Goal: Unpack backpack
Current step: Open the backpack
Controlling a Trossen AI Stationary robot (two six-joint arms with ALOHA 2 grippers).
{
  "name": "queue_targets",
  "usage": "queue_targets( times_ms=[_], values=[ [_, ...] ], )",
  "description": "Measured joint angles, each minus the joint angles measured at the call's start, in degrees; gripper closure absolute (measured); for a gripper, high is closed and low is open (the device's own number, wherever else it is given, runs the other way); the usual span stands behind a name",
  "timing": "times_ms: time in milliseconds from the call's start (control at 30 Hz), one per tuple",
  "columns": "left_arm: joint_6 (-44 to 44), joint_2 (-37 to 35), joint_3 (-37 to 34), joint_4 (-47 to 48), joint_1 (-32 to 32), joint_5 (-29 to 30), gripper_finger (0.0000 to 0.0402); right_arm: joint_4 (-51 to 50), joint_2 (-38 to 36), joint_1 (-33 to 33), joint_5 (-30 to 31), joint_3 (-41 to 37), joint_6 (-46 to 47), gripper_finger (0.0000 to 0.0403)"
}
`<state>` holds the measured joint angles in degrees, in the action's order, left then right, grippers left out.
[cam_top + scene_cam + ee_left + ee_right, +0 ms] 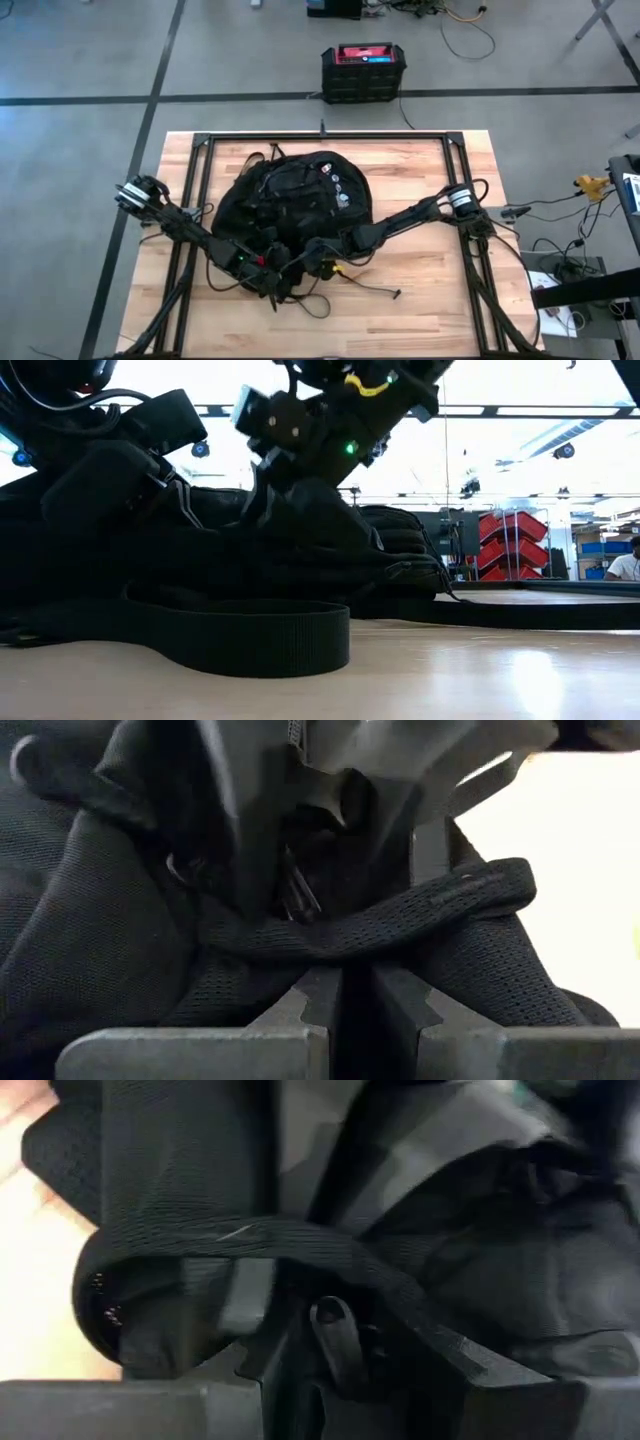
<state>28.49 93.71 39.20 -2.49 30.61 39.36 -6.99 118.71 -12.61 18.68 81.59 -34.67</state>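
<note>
The large black backpack (pixel 295 200) lies flat in the middle of the table, with small round patches (pixel 340 190) near its far right part. A loose strap (pixel 250 640) loops on the table before it. Both grippers meet at its near edge. My left gripper (pixel 268 272) comes in from the left and is shut on black fabric. My right gripper (pixel 318 258) comes in from the right, close beside it, and is part open at fabric next to a zipper pull (pixel 335 1335). In the low view both grippers stand on top of the pack (pixel 300 550). My left gripper pinches a rolled edge of black mesh fabric (pixel 400 920) at the backpack's near edge between its two fingers (pixel 310 1005), which lie across it. The pack rests on the table. My right gripper is part open at the near edge by a fold of black mesh (pixel 250 1235) beside the zipper pull. The bunched fabric hides the exact place of contact.
A black metal frame (pixel 200 150) runs round the tabletop. Thin straps and a cord (pixel 375 290) trail from the pack toward the near edge. A black crate with a red top (pixel 363 72) stands on the floor beyond the table. Bare wood lies to the right (pixel 430 300).
</note>
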Motion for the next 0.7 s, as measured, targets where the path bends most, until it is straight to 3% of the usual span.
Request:
queue_targets(
  times_ms=[233,700],
  values=[
    [0.6,0.0,-0.9,-0.5,0.0,0.0,0.0377,-1.3,0.6,0.0,-0.5,0.1,-0.8,0.0284],
    [2.0,-0.2,-2.8,-1.1,0.0,-0.4,0.0377,-17.3,-2.3,-1.3,2.7,6.0,6.1,0.0301]
  ],
)
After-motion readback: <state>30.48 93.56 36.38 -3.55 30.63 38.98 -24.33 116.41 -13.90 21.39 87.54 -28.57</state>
